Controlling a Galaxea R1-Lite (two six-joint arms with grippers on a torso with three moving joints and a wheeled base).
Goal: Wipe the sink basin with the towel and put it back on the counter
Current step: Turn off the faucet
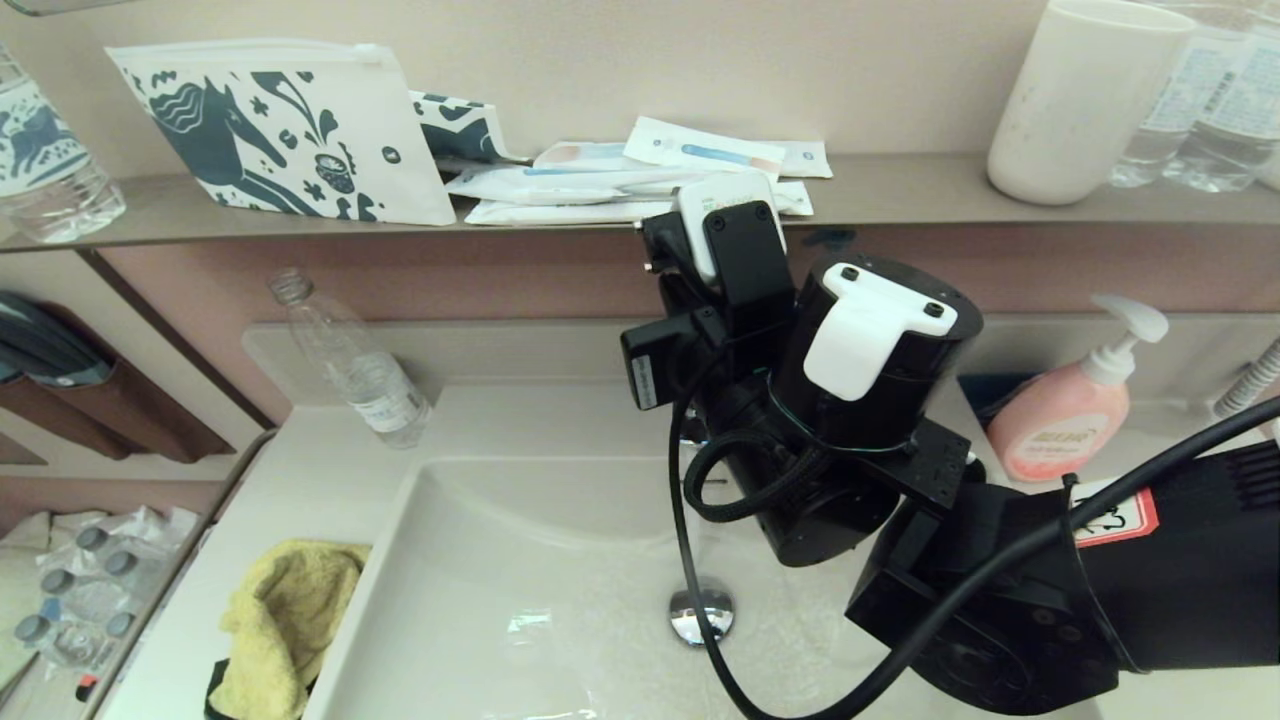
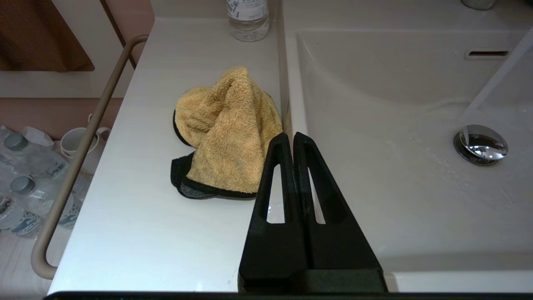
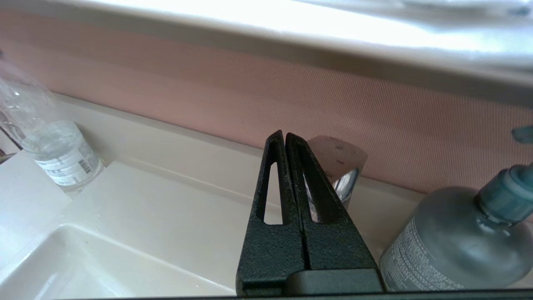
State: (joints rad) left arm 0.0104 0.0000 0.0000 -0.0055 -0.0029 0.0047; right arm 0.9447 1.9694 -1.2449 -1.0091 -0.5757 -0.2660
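Note:
The mustard-yellow towel (image 1: 285, 620) (image 2: 227, 133) lies crumpled on the off-white counter (image 1: 300, 470) (image 2: 137, 225), just left of the sink basin (image 1: 540, 580) (image 2: 395, 166). The basin's chrome drain plug (image 1: 700, 612) (image 2: 481, 143) and overflow slot (image 2: 486, 53) show. My left gripper (image 2: 290, 135) is shut and empty, hovering over the basin's left rim beside the towel's near right edge; it is out of the head view. My right gripper (image 3: 284, 135) is shut and empty, raised over the basin's back edge, pointing at the chrome faucet (image 3: 341, 166).
A clear water bottle (image 1: 365, 370) (image 3: 50, 141) stands at the counter's back left, a pink soap dispenser (image 1: 1065, 410) at the back right. The wall shelf (image 1: 900, 195) holds a pouch, packets and a cup. A grab rail (image 2: 83, 146) runs along the counter's left edge.

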